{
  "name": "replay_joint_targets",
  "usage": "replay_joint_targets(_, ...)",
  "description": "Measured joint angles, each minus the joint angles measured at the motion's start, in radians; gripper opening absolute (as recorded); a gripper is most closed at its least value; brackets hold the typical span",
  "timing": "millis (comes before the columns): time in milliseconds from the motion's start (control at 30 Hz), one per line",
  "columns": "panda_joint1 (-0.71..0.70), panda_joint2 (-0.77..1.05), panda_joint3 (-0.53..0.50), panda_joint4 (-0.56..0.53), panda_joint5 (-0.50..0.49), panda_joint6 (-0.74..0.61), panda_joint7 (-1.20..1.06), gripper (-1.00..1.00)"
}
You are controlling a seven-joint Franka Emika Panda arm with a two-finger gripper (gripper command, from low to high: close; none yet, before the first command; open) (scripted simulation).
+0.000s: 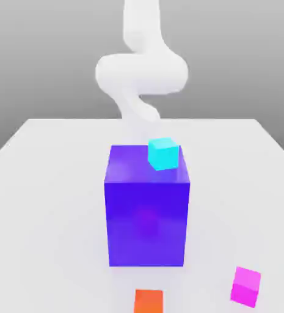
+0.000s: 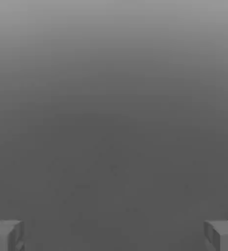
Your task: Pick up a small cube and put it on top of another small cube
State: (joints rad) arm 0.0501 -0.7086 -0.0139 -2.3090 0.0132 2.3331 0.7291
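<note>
The small magenta-pink cube (image 1: 246, 286) lies on the white table (image 1: 40, 183) at the front of the exterior view's right. A small orange cube (image 1: 148, 301) lies at the front edge near the middle. A small cyan cube (image 1: 163, 153), slightly tilted, shows against the far right part of the big blue-purple block's top; I cannot tell if it rests there. In the hand view my gripper (image 2: 114, 236) is open, its grey fingertips (image 2: 7, 235) far apart with nothing between them against plain grey. The white arm (image 1: 141, 73) rises behind the block.
The big blue-purple block (image 1: 147, 220) stands in the middle of the table, between the arm and the two front cubes. Bare white table surface lies to either side of it.
</note>
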Motion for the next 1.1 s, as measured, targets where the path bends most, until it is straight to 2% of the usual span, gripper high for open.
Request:
replay_joint_targets(300, 0.156, 0.333, -0.024, -0.032, 0.059, 0.119, -0.265, 0.0)
replay_joint_targets(567, 0.251, 0.623, 0.006, -0.061, 0.088, 0.225, -0.481, 0.0)
replay_joint_targets(733, 0.303, 0.802, 0.029, -0.08, 0.06, 0.293, -0.583, 0.0)
replay_joint_targets(900, 0.338, 0.98, 0.042, -0.096, -0.018, 0.364, -0.645, 0.0)
replay_joint_targets(1033, 0.351, 1.125, 0.035, -0.075, -0.04, 0.468, -0.647, 0.0)
replay_joint_targets(1067, 0.352, 1.159, 0.034, -0.068, -0.042, 0.494, -0.646, -1.0)
replay_joint_targets(1100, 0.352, 1.159, 0.034, -0.068, -0.042, 0.494, -0.646, -1.0)
